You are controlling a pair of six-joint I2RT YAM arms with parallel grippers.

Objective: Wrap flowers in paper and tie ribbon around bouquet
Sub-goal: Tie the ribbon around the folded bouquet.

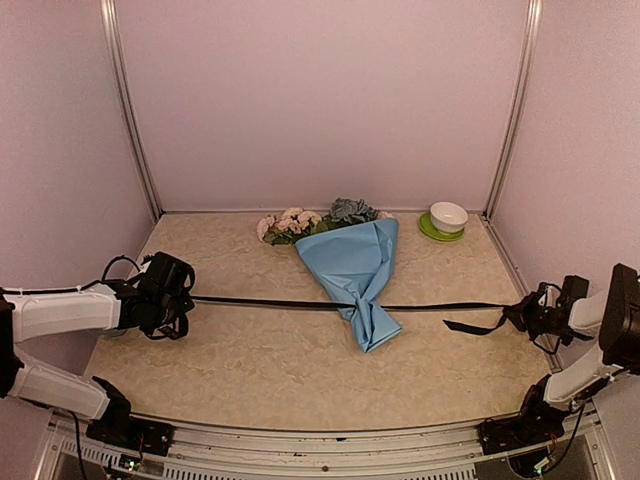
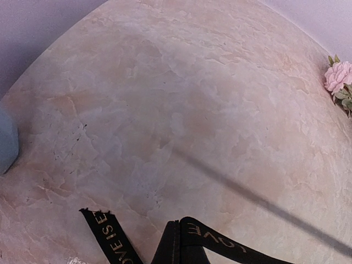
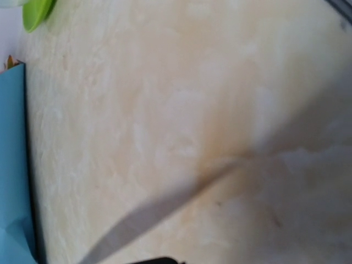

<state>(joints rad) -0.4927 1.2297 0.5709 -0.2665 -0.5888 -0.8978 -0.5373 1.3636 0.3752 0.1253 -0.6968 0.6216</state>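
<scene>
1. Black ribbon [image 1: 280,301] stretched straight across the tabletop [image 1: 240,355], knotted round the narrow lower end of the bouquet [image 1: 362,300].
2. Lying mid-tabletop, flowers [image 1: 300,222] toward the back wall, light blue paper [image 1: 352,258] cone tapering nearward.
3. Left jaws clamped on one ribbon end; right jaws clamped on the other, loose tail just beside.
4. White bowl [image 1: 449,214] on green saucer [image 1: 430,232], back right.

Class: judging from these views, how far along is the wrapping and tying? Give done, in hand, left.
Done: the flowers sit in a cone of the paper. In hand: the left gripper and right gripper, both shut on the ribbon, hold it taut across the cone's narrow neck. Left: likely finishing the knot, then releasing.
</scene>
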